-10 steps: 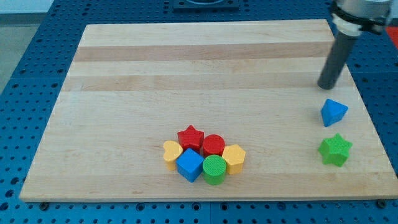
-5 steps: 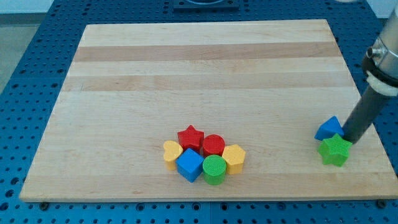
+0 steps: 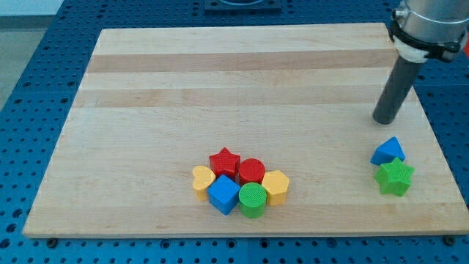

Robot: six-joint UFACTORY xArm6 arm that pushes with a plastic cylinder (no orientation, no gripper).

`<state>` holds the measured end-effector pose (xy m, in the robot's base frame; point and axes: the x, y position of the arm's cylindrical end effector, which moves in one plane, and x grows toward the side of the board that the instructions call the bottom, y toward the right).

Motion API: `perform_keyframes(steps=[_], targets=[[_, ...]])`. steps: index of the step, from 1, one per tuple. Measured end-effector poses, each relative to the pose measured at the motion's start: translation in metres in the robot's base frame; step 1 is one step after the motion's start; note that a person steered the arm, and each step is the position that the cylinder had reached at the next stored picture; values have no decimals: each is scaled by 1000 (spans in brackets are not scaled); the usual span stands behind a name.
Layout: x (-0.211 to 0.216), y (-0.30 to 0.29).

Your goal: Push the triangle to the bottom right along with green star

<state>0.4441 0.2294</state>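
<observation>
1. The wooden tabletop (image 3: 242, 73) lies on a blue perforated base (image 3: 44, 66), and most of its surface is bare wood.
2. The arm carries no claw to open or close; it ends in a dark rod, and my tip (image 3: 384, 122) rests on the wood near the view's right edge, about halfway down the board.
3. The blue triangle (image 3: 388, 152) sits in the lower right part of the board, just below the tip toward the view's bottom, with a clear strip of wood between the two.
4. The green star (image 3: 395, 177) sits directly below the triangle, and the two appear to touch.
5. A cluster of six blocks is packed together near the bottom edge, a little left of centre and well apart from the tip.
6. In its back row are a red star (image 3: 224, 161) and a red cylinder (image 3: 251, 171), side by side.
7. A yellow heart (image 3: 202, 180) sits at the cluster's left end and a yellow hexagon-like block (image 3: 276, 185) at its right end.
8. In front, closest to the bottom edge, are a blue cube (image 3: 223, 194) and a green cylinder (image 3: 253, 199), touching each other.
</observation>
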Motion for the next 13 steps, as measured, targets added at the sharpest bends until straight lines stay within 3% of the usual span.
perform_keyframes(steps=[3, 4, 5, 6, 11, 13], targets=[[62, 5], [62, 5], [13, 16], [13, -5], [98, -10], [102, -10]])
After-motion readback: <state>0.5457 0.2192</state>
